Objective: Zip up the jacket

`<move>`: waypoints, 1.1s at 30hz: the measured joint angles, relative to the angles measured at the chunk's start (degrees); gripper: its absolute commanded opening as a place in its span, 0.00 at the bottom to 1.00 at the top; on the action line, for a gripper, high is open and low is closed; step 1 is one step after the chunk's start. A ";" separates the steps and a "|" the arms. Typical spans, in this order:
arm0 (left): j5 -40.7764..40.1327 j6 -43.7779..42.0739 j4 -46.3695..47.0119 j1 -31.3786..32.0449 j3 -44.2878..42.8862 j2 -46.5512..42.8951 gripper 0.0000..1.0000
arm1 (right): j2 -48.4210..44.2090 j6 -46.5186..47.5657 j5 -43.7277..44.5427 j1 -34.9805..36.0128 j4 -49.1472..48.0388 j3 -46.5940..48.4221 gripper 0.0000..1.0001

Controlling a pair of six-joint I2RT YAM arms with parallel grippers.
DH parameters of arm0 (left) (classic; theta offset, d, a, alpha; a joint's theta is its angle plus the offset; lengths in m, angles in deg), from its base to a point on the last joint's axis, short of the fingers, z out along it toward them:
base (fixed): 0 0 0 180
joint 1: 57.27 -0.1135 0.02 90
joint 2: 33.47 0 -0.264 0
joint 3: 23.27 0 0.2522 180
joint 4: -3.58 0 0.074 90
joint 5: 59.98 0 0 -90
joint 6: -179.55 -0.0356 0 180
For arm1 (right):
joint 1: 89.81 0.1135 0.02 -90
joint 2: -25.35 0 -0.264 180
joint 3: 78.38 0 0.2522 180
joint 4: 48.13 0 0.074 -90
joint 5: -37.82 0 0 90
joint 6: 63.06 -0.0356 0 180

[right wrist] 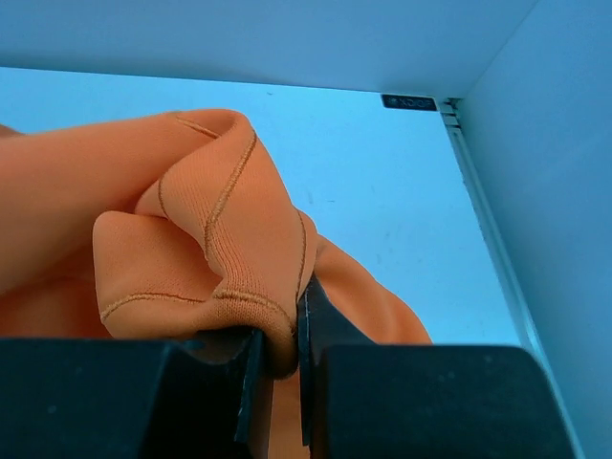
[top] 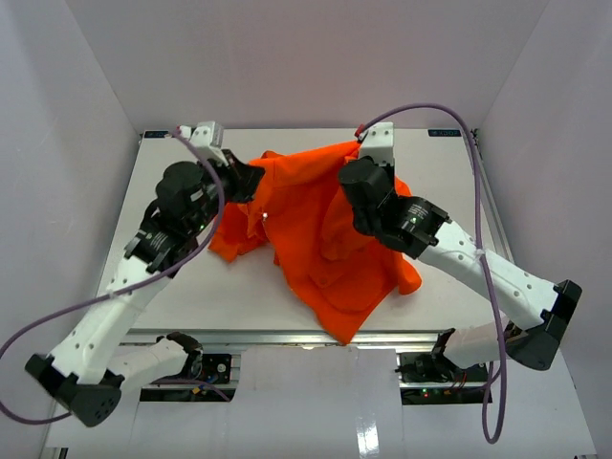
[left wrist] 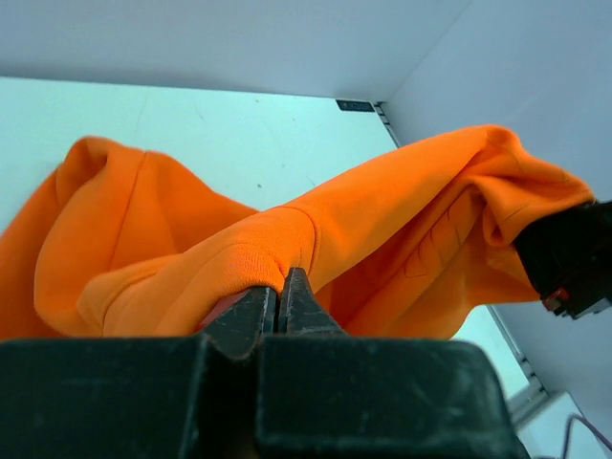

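Note:
The bright orange jacket hangs lifted and stretched between my two grippers over the middle of the white table; its lower part drapes down toward the table's near edge. My left gripper is shut on a ribbed edge of the jacket at its upper left. My right gripper is shut on a stitched hem fold of the jacket at its upper right. In the left wrist view the right gripper shows dark at the far end of the taut fabric. A small metal zipper pull is visible on the jacket below my left gripper.
White walls enclose the table on three sides. A metal rail runs along the table's right edge. Purple cables loop from both arms above the workspace.

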 measured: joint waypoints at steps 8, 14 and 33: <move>-2.68 -5.40 15.01 -0.06 -3.33 20.91 0.00 | 6.13 4.17 -17.11 -24.07 -15.14 -9.09 0.09; -0.61 -8.07 23.84 -2.64 -7.93 39.43 0.12 | 24.02 6.53 -26.00 -30.78 -19.06 -5.50 0.60; 1.45 -9.67 6.80 -11.07 -21.27 45.93 0.84 | 10.40 9.12 -57.13 -30.03 -12.64 -15.17 0.61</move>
